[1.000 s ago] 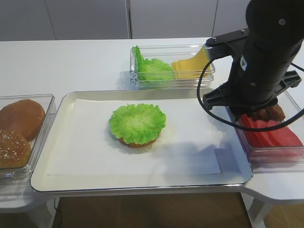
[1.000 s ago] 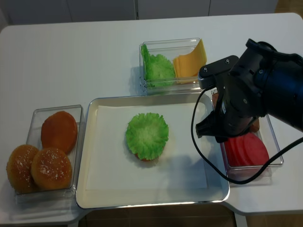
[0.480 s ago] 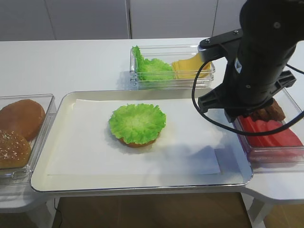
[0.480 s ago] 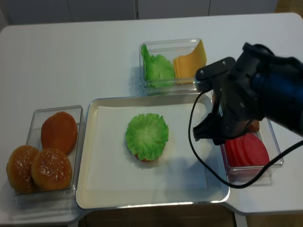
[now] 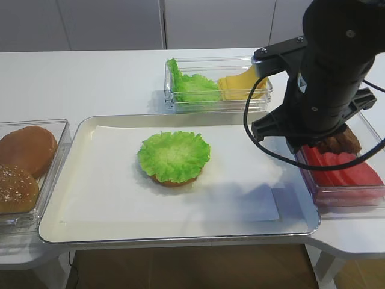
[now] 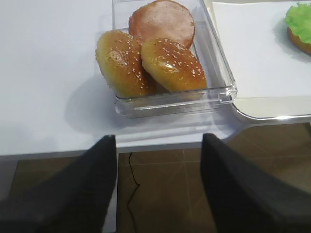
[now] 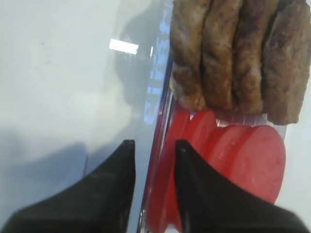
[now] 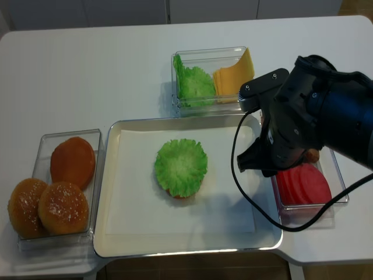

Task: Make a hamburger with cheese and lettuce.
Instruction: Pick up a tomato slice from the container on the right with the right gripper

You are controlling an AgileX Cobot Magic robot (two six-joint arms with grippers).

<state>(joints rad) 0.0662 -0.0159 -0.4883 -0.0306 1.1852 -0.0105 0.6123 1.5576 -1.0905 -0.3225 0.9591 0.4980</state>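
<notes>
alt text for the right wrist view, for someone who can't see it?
Two dark fingers of the right gripper, slightly apart and holding nothing, hang over the left wall of a clear container, one on each side of it. Inside it, overlapping red tomato slices lie below a row of brown meat patties. A pale tray surface fills the left.

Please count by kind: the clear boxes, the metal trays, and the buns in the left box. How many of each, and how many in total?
Boxes: 3 (left box, back box, right box)
Tray: 1
Buns in the left box: 3
Total: 7
</notes>
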